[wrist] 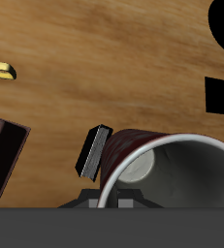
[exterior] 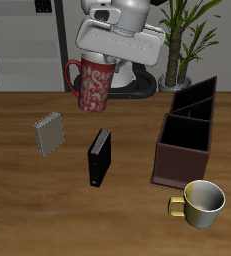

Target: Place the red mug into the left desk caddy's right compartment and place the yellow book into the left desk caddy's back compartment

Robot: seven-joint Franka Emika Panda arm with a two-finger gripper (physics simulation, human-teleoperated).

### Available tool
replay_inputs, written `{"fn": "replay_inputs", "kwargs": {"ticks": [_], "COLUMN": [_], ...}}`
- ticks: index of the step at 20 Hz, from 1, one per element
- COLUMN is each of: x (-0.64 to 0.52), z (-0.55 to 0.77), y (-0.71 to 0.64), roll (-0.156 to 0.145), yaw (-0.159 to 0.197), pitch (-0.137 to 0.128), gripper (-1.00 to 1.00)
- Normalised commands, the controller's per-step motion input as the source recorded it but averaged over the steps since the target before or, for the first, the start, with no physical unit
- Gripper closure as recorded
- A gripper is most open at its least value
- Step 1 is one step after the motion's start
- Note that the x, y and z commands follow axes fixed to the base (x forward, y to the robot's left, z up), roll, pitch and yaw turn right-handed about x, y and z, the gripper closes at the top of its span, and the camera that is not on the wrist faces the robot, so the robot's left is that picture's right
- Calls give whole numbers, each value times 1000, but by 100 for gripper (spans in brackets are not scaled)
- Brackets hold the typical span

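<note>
One red mug [exterior: 93, 85] held aloft by the end effector [exterior: 99, 62]

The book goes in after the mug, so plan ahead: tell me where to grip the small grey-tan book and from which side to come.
Grip the grey-tan book across its two covers, coming straight down from above. It seems to stand upright, pages up and turned askew, so the pincer would need rotating to match. The book sits apart from the black book, leaving room for the fingers.
</note>
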Motion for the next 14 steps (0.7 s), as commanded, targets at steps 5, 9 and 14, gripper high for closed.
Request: {"fn": "replay_inputs", "kwargs": {"ticks": [5, 9, 14], "x": [-41, 42, 122], "z": [107, 10, -86], "y": [427, 557, 448], "roll": [36, 31, 31], "yaw": [17, 41, 33], "pitch": [-10, 3, 19], "gripper": [100, 100, 100]}}
